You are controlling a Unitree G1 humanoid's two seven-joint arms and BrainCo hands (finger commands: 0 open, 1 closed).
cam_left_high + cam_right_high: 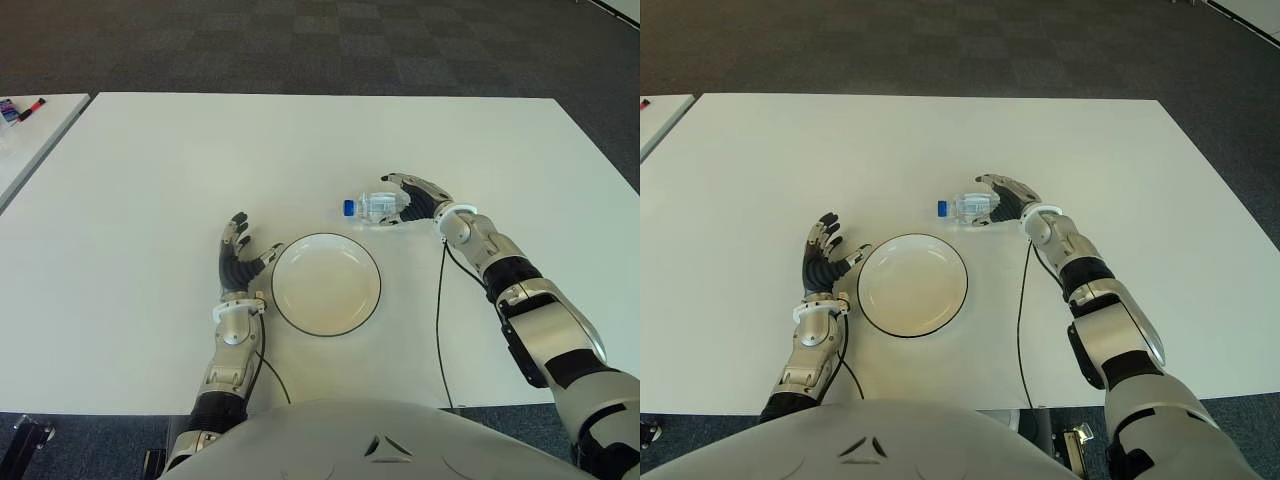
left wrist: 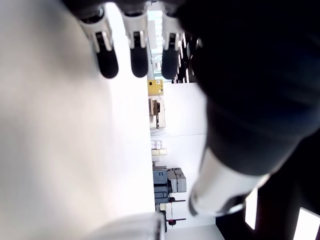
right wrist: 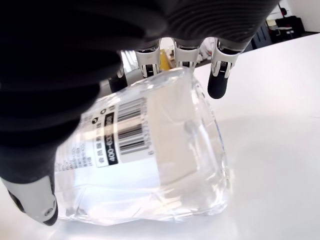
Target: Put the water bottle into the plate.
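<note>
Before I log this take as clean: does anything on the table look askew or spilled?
Only the water bottle: it lies on its side beyond the empty plate, under the right robot hand. No spill shows.

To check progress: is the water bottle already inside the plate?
No, the water bottle lies on the table beyond the empty plate.

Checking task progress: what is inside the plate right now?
Nothing: the plate shows only bare white inside. The water bottle lies on the table beyond it, under the right hand. The left hand is beside the plate.
</note>
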